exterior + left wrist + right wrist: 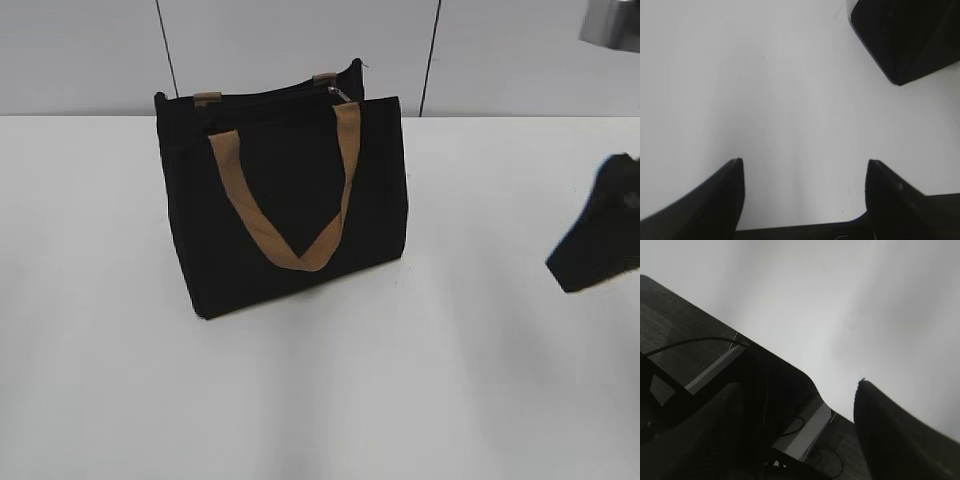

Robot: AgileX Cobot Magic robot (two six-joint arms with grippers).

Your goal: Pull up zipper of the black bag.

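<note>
While the black bag (285,200) is standing upright on the white table (320,400), a little left of the middle and toward the far edge, its tan handle (290,215) is hanging down the front face in a long V. Along the top edge a small metal zipper pull (340,94) is showing near the right end, beside a short tan tab (325,77), with a matching tab (207,98) sitting at the left end. Neither arm is touching the bag. Over on the right of the exterior view, the right gripper (600,240) is hovering as a dark shape well apart from the bag, partly cut by the frame edge. From its own wrist camera the right gripper (800,405) is tilting steeply, its two dark fingers (890,430) standing apart with nothing between them, and the table edge with dark floor and cables is lying beneath. The left arm is not appearing in the exterior view. Through its wrist camera the left gripper (802,172) is pointing down over bare tabletop, its fingers (715,200) spread wide and holding nothing, while a bottom corner of the bag (905,40) is showing at the upper right, clear of the fingertips.
</note>
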